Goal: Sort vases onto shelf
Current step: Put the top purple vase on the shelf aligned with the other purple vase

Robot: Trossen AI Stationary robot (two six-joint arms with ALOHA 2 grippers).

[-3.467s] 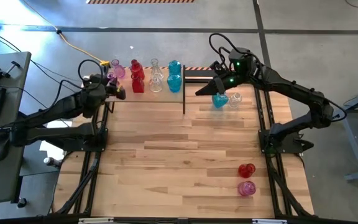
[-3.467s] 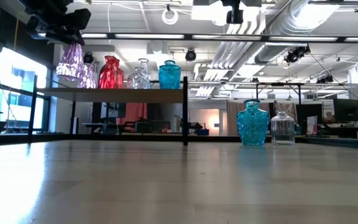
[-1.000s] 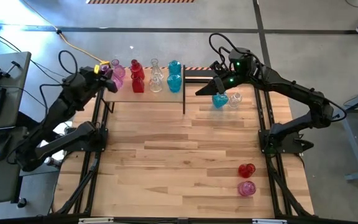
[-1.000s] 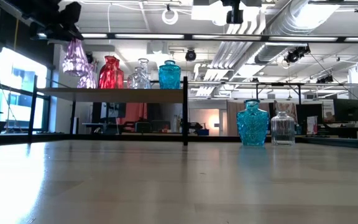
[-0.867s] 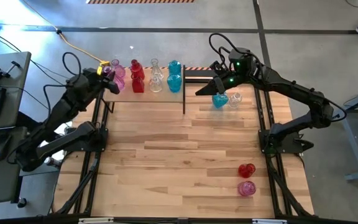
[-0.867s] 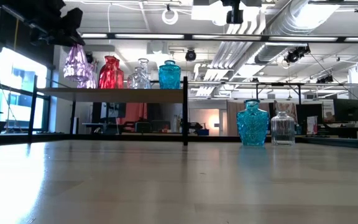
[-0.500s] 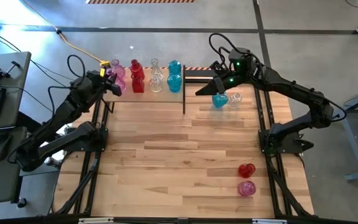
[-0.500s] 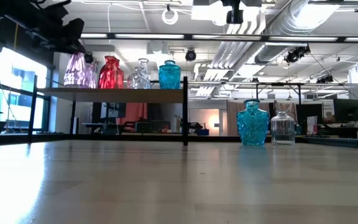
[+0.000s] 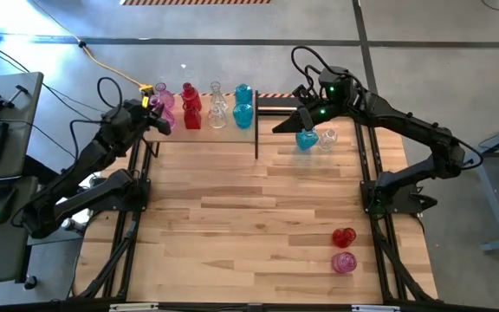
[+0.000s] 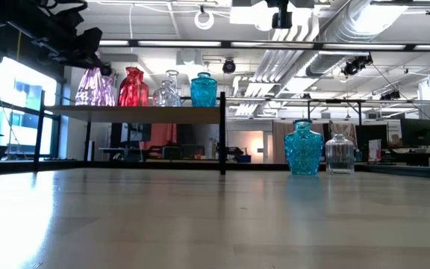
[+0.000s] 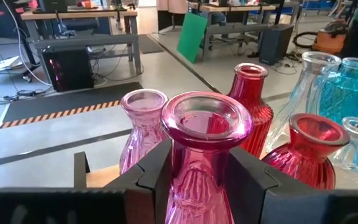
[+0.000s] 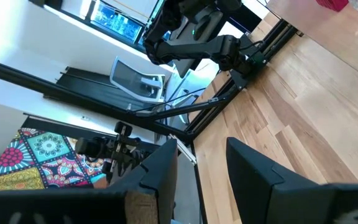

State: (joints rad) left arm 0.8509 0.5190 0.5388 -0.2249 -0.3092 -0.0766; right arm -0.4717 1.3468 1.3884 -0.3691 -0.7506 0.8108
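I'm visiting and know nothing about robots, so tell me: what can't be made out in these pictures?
- Left wrist view: the left gripper and the bottom edge hide the base of the pink ribbed glass vase; whether it rests on the light wood shelf is unclear.
- Low view: front vases hide the shelf's back row.
- Low view: the top edge cuts off the right gripper.

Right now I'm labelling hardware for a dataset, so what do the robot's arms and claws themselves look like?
Both arms are black and jointed, on black frames at the table's sides. Looped black cables run over the left arm and the right arm; green lights glow near the right wrist. The left claw and the right claw each have two dark, angular, flat-faced fingers.
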